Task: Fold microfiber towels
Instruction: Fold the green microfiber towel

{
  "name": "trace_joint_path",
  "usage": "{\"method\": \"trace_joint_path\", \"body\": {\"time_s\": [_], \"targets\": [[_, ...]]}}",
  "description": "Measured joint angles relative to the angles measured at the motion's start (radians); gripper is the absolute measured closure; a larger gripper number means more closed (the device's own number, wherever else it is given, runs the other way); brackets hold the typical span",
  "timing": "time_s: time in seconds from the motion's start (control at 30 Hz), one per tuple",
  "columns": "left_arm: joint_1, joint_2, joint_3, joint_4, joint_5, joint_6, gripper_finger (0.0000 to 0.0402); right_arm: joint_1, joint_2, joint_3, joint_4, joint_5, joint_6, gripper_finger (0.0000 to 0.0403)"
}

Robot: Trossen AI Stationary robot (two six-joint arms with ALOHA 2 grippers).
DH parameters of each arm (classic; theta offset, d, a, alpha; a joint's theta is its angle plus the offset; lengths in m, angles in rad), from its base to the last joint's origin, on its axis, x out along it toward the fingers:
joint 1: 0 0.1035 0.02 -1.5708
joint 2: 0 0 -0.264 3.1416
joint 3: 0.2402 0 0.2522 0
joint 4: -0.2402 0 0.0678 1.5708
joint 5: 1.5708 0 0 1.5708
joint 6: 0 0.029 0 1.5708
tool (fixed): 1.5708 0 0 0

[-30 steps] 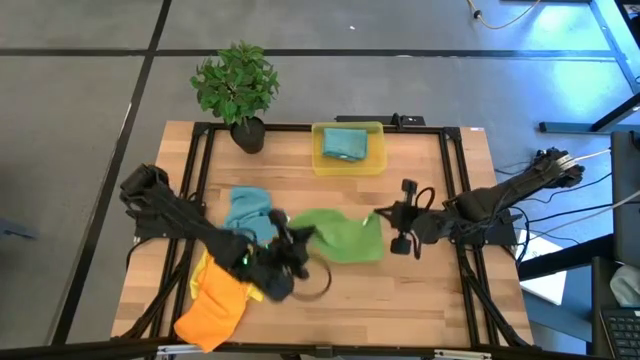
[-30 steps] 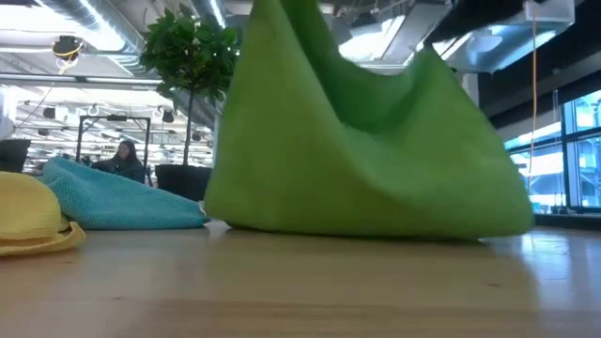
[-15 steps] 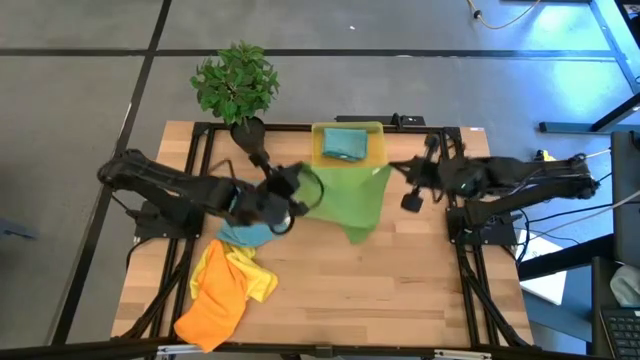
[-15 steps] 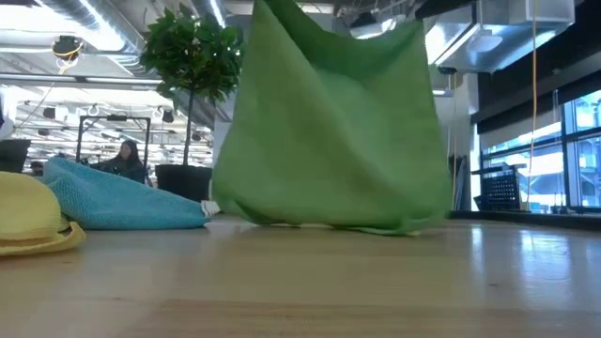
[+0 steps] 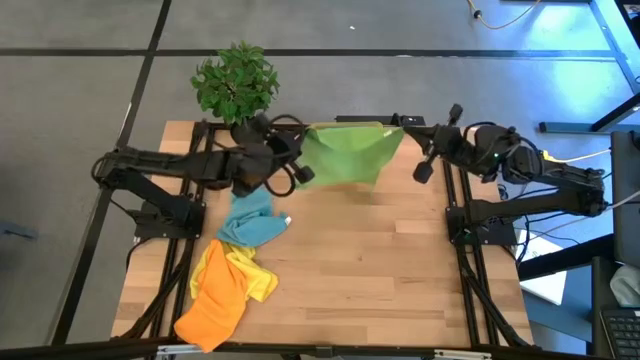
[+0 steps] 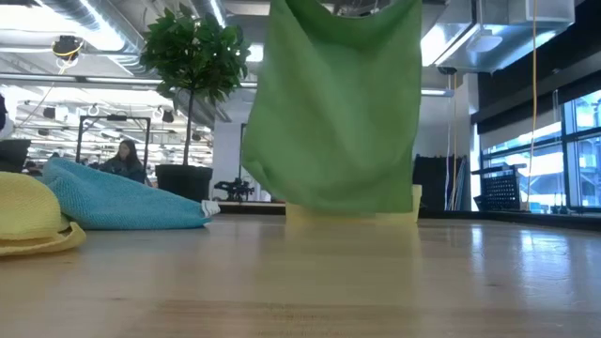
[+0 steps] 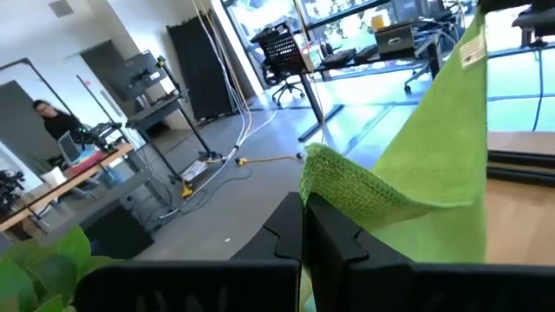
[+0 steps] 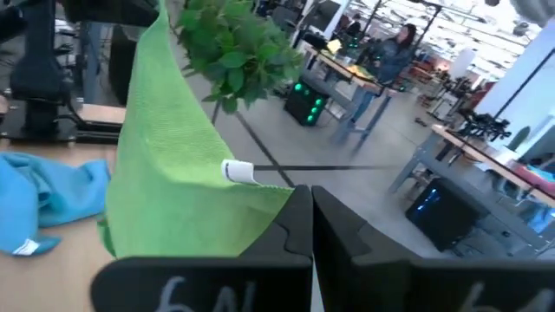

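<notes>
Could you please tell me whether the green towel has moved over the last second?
Yes. The green towel went from mid-table to the far edge, now hanging clear of the table.

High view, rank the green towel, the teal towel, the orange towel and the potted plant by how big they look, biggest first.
1. green towel, hanging spread out
2 and 3. potted plant and orange towel look alike, no ranking; the orange one is crumpled
4. teal towel, bunched up

The green towel is lifted nearer the camera, which may enlarge it.

Both arms raised at the table's far edge, jaws clamped.
</notes>
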Motion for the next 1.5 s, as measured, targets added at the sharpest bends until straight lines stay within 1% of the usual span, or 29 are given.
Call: {"method": "trace_joint_path", "body": {"time_s": [0.13,0.2,0.27,0.37,0.5,0.63,0.7,0.8,0.87,0.9,1.0,1.07,1.17,1.3,1.4,1.5], "targets": [[0.012,0.000,0.000,-0.023,0.075,-0.023,0.0401,-0.004,-0.013,0.000,-0.072,-0.017,0.018,0.0403],[-0.007,0.001,0.000,-0.041,0.127,-0.045,0.0401,-0.005,-0.023,0.000,-0.118,-0.042,0.049,0.0403],[-0.040,0.005,0.000,-0.062,0.151,-0.056,0.0401,-0.004,-0.035,0.000,-0.164,-0.085,0.087,0.0403],[-0.094,0.012,0.000,-0.122,0.127,-0.057,0.0401,0.007,-0.053,0.000,-0.215,-0.114,0.120,0.0403],[-0.149,0.011,0.000,-0.195,0.073,-0.125,0.0401,0.032,-0.081,0.000,-0.238,-0.130,0.163,0.0403],[-0.231,0.011,0.000,-0.218,0.038,-0.169,0.0401,0.083,-0.103,0.000,-0.259,-0.209,0.235,0.0403],[-0.282,0.011,0.000,-0.218,0.039,-0.197,0.0401,0.119,-0.109,0.000,-0.261,-0.278,0.291,0.0403],[-0.368,0.011,0.000,-0.190,0.022,-0.250,0.0401,0.191,-0.109,-0.004,-0.244,-0.408,0.382,0.0403],[-0.433,0.011,0.000,-0.171,0.022,-0.275,0.0401,0.256,-0.106,-0.020,-0.213,-0.457,0.426,0.0403],[-0.466,0.011,0.000,-0.161,0.022,-0.288,0.0401,0.288,-0.106,-0.029,-0.202,-0.461,0.440,0.0403],[-0.566,0.013,0.000,-0.134,0.017,-0.313,0.0401,0.386,-0.106,-0.060,-0.140,-0.460,0.481,0.0403],[-0.620,0.026,0.000,-0.114,-0.005,-0.327,0.0401,0.453,-0.104,-0.089,-0.094,-0.455,0.493,0.0403],[-0.684,0.054,0.000,-0.089,-0.031,-0.346,0.0401,0.559,-0.092,-0.146,-0.013,-0.389,0.501,0.0403],[-0.729,0.101,0.000,0.012,-0.005,-0.334,0.0401,0.698,-0.048,-0.205,0.097,-0.277,0.486,0.0403],[-0.743,0.120,0.000,0.127,0.020,-0.274,0.0401,0.790,-0.003,-0.213,0.193,-0.230,0.461,0.0403],[-0.750,0.128,0.000,0.224,0.047,-0.203,0.0401,0.864,0.032,-0.189,0.258,-0.198,0.427,0.0403]]}}
